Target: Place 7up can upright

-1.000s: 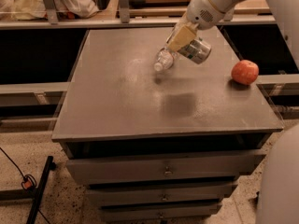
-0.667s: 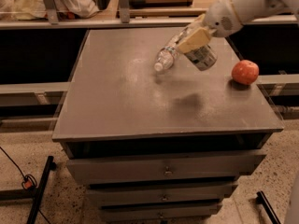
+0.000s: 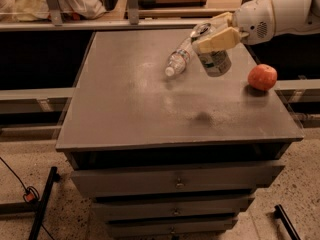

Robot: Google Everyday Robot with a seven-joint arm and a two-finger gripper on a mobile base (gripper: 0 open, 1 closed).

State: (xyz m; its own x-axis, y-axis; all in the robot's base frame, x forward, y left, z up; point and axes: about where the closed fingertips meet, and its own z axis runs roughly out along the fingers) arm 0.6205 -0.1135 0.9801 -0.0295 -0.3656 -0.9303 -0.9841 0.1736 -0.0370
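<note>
The 7up can (image 3: 215,59), silvery with green print, hangs tilted in the air above the right side of the grey tabletop (image 3: 135,109), its silver top pointing up and left. My gripper (image 3: 217,34) comes in from the upper right and is shut on the can near its upper part, with a cream finger (image 3: 220,40) across its side. The can does not touch the table; its faint shadow lies on the surface below.
A clear plastic water bottle (image 3: 179,60) lies on its side just left of the can, white cap toward the front. A red apple (image 3: 262,77) sits near the table's right edge. Drawers run below the front edge. A shelf rail crosses behind the table.
The arm has swung in from the right and the can now hangs more upright and a little higher. The bottle and apple have not moved.
</note>
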